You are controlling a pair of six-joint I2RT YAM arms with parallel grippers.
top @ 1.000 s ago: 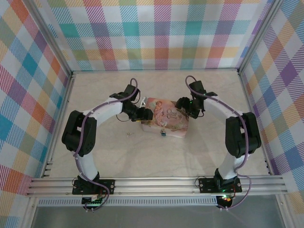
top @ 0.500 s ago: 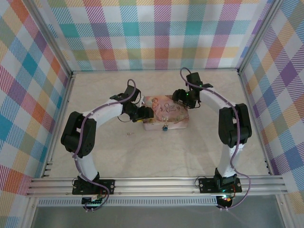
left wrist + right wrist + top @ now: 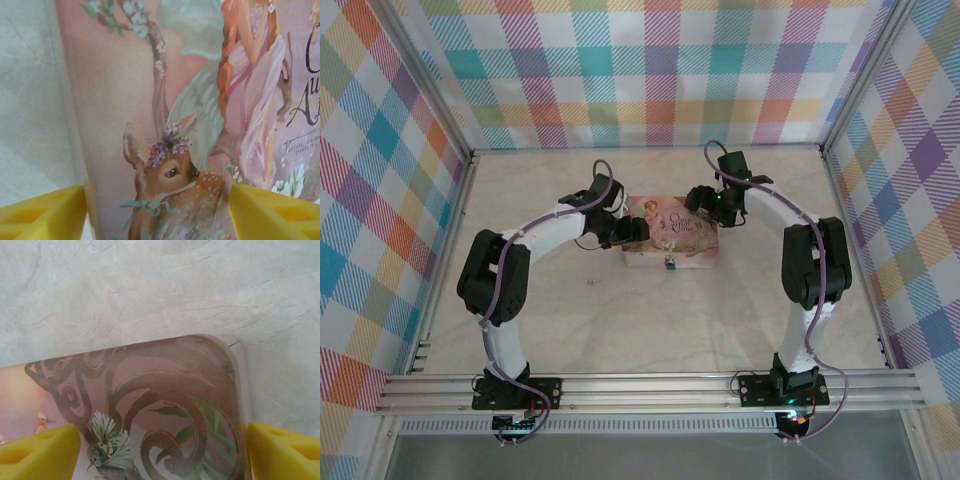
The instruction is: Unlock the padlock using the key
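Observation:
The padlock (image 3: 670,264) is a tiny bluish-dark lock hanging at the front wall of the pink picture tin (image 3: 672,238). The key (image 3: 592,284) is a thin grey speck lying on the table, left of the tin and in front of it. My left gripper (image 3: 636,230) (image 3: 158,220) is open over the tin's left end, above a painted fawn. One yellow finger (image 3: 42,216) stands at the lid's left edge and the other is over the lid. My right gripper (image 3: 704,206) (image 3: 160,455) is open above the tin's far right corner, with nothing held.
The pale marbled table (image 3: 740,320) is walled by checked panels on three sides. An aluminium rail (image 3: 650,388) carrying both arm bases runs along the near edge. The left arm's elbow (image 3: 495,275) and the right arm's elbow (image 3: 815,265) rise above the table at either side.
The tin, tilted and nearer one second ago, now lies flat and slightly farther back. Both grippers' jaws have widened. The left gripper has moved slightly toward the far wall, and the right gripper has moved a little farther that way.

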